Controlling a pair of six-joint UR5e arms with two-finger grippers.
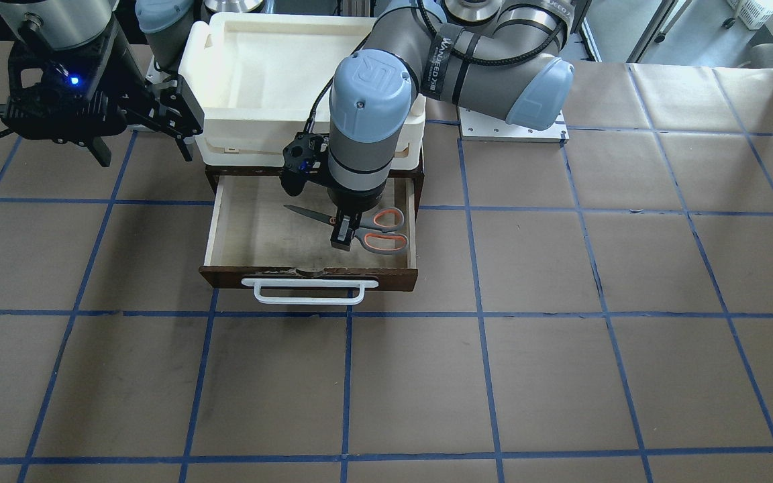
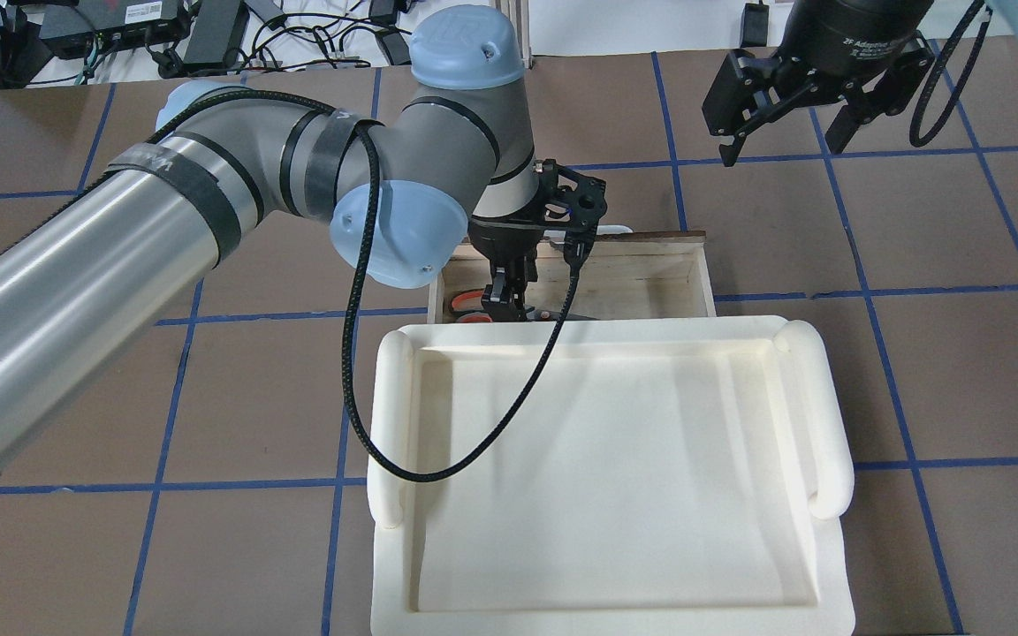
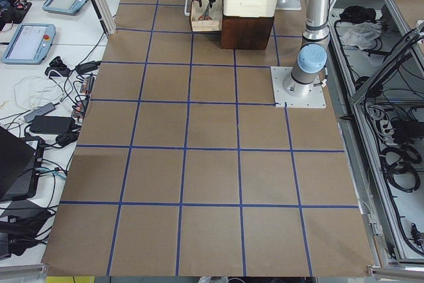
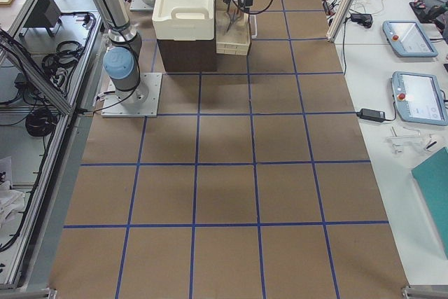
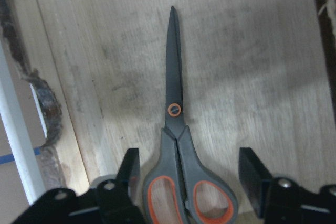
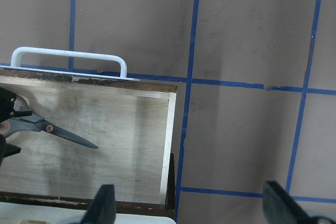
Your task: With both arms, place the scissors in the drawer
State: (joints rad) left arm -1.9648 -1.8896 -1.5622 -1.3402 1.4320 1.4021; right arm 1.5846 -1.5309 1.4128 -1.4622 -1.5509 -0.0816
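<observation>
left tool [image 5: 189, 161] spread, right tool [image 6: 189, 192] spread

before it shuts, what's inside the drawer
The scissors lie flat on the drawer floor, the open left gripper astride their handles. The part under the white bin is hidden.

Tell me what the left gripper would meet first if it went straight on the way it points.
The left gripper points down into the drawer; open, it straddles the scissors' handles, so probably the plywood floor first, though depth is unclear.
</observation>
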